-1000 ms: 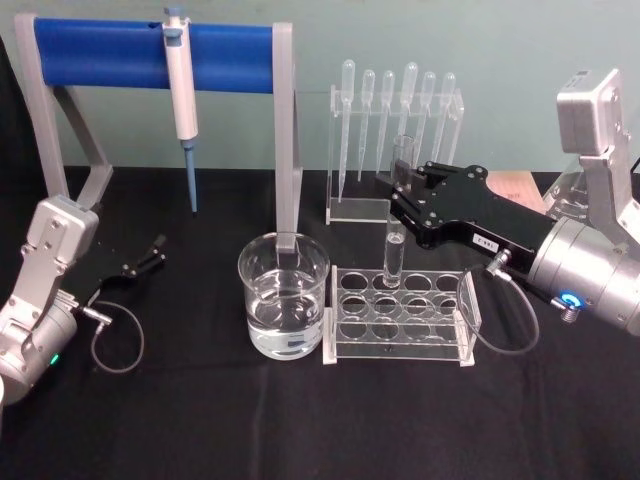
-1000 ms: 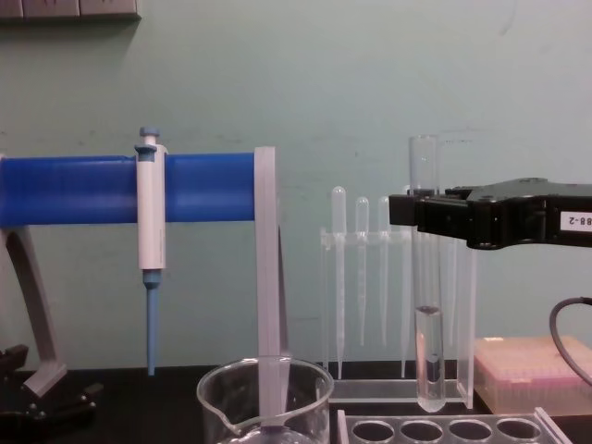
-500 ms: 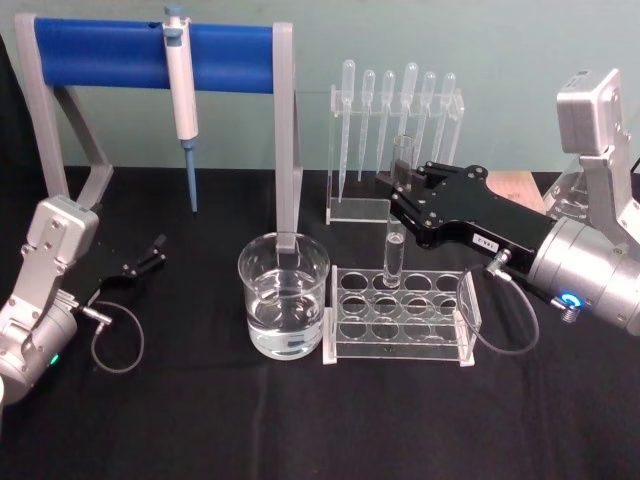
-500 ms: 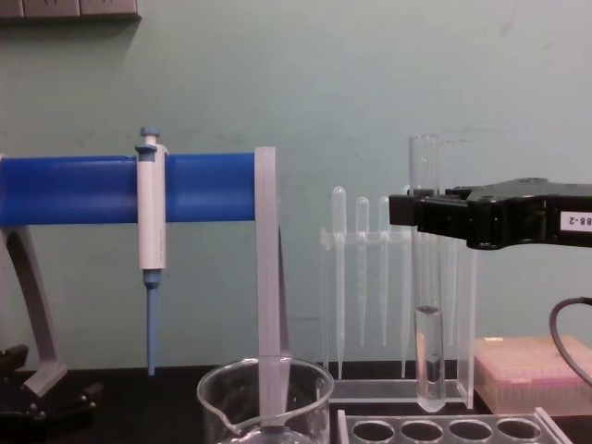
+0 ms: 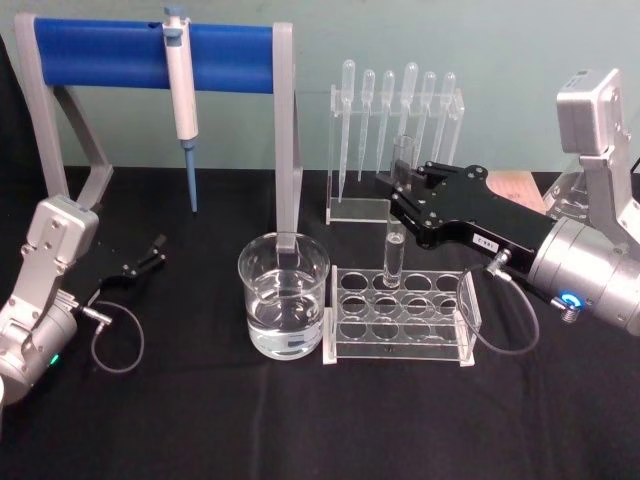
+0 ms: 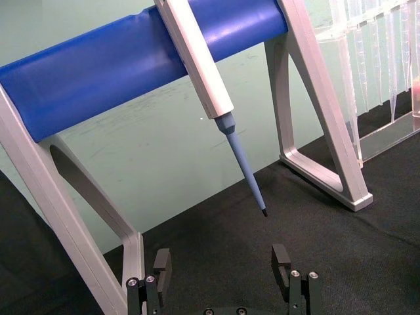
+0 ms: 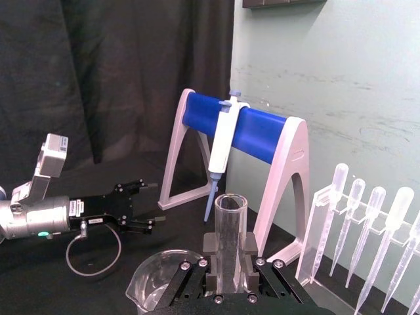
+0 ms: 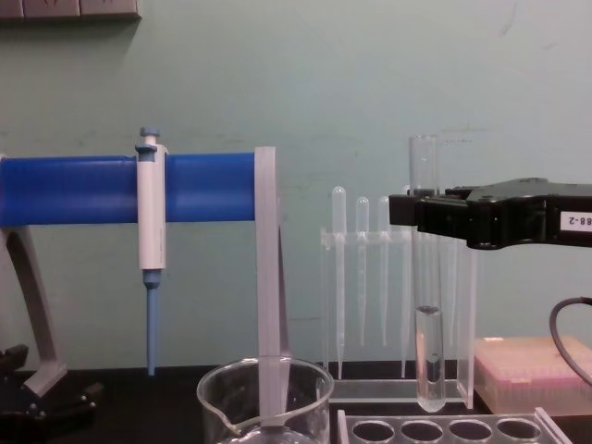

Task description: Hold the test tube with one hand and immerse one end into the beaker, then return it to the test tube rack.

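Right arm: reaches in from the right side of the table, silver wrist [image 5: 585, 275] low and angled toward the middle. The flat black body of the right gripper [image 5: 400, 190] lies level, as the chest view shows, and points left and away from the robot.

Right gripper's fingers are clenched on the test tube [image 5: 395, 255], gripping it on its upper half, with the open rim standing clear above the fingers. In the right wrist view the tube rises upright between the two pads.

Test tube: vertical, over the back row of the test tube rack [image 5: 468, 318], toward its left end. From the chest view its round bottom hangs just above the rack's top plate and is not seated in a hole. Clear liquid fills its lower part.

Beaker [image 5: 284, 295]: stands on the black cloth just left of the rack, partly filled with clear liquid, apart from the tube.

Left arm: parked at the left edge of the table, wrist low. The left gripper [image 5: 150, 255] lies near the cloth, aimed toward the foot of the blue stand [image 5: 100, 45]. Its fingers are spread with nothing between them.

Behind: a micropipette [image 5: 181, 90] hangs on the blue stand, and plastic pipettes [image 5: 400, 90] hang in a clear holder behind the rack.
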`<state>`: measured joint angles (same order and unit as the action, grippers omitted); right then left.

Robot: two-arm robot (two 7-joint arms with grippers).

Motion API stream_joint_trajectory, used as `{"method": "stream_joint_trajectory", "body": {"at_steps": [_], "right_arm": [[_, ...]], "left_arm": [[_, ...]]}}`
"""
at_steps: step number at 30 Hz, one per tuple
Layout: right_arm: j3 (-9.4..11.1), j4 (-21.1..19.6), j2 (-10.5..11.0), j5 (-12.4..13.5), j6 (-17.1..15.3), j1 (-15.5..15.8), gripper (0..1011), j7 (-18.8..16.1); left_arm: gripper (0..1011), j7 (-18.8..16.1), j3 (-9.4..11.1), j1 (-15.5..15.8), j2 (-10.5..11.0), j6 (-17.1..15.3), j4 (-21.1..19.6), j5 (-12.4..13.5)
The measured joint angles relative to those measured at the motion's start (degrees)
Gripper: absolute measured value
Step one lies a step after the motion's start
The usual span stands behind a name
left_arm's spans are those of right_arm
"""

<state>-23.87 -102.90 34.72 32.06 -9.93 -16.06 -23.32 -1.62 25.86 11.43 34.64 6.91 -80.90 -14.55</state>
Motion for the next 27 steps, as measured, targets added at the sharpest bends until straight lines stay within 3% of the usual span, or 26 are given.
{"method": "stream_joint_trajectory", "body": {"at_steps": [27], "right_arm": [[0.0, 0.0, 0.0, 0.0, 0.0, 0.0, 225, 0.0]], "left_arm": [[1000, 0.0, 0.0, 0.0, 0.0, 0.0, 0.0, 0.0]]}}
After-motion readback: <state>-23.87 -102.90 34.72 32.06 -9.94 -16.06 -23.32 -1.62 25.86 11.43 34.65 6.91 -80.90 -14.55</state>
